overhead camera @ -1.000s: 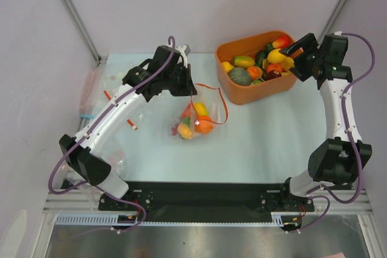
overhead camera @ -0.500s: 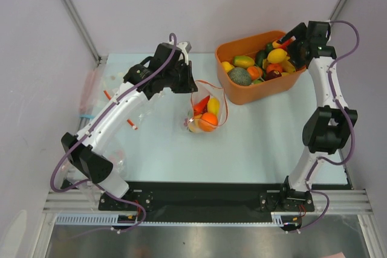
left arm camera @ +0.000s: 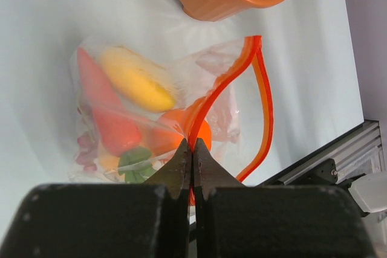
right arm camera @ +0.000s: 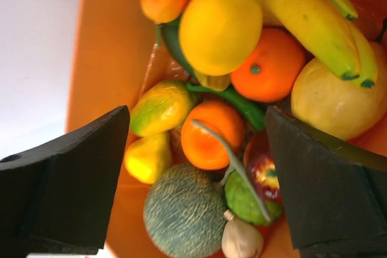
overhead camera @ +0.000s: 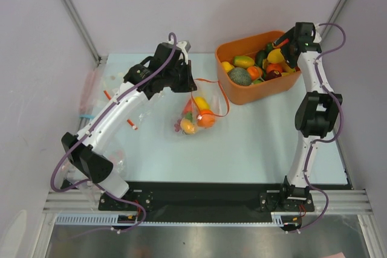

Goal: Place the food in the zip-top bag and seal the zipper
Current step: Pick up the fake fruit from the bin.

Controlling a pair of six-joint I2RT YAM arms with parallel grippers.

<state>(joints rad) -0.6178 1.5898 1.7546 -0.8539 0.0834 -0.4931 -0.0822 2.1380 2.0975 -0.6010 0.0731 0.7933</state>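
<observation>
Pale, smooth worktop (overhead camera: 260,137) lies under a crinkly clear zip-top bag (left arm camera: 199,74), near-left of the rounded orange plastic tub (overhead camera: 242,92). Glossy food (left arm camera: 136,80) fills the bag. Left gripper (left arm camera: 192,149) is clamped on its thin red-orange zipper (left arm camera: 263,101); right gripper (right arm camera: 196,119) gapes wide over the tub.

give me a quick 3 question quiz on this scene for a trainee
1. True or false: the left gripper is shut on the zipper of the bag.
2. The right gripper is A) open over the tub, B) shut over the bag, C) shut on the zipper.
3. Is the bag sealed or open?
Key: 1 true; 2 A; 3 open, the zipper's two sides stand apart.
</observation>
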